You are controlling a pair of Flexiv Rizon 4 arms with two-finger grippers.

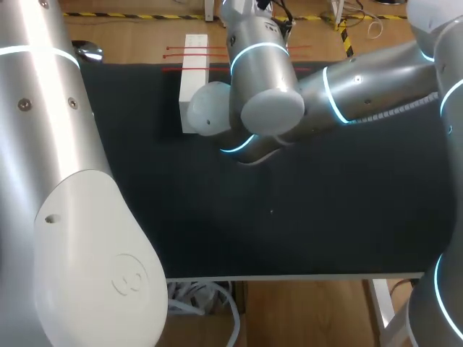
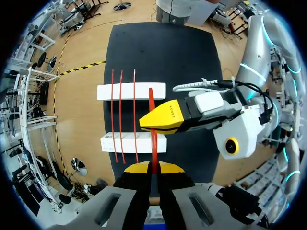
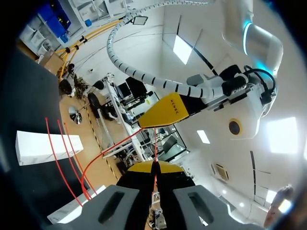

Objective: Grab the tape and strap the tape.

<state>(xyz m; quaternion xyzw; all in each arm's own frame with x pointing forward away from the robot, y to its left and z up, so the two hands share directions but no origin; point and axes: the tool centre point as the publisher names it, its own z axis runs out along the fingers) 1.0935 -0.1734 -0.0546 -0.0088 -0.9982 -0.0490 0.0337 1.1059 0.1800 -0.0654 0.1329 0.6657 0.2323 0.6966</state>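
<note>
The left tool (image 2: 153, 166) pinches the red tape (image 2: 151, 103) held up well above two white blocks (image 2: 130, 91), upper centre in the head view; the right tool (image 3: 154, 166) clamps it too.

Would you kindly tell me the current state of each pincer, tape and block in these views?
left pincer: shut on the held red tape.
right pincer: shut on the same tape.
held red tape: pulled straight, gripped by both pincers, held up well above the blocks.
three other red tapes: laid side by side across both blocks.
two white blocks: lying flat, parallel, apart from each other.
</note>
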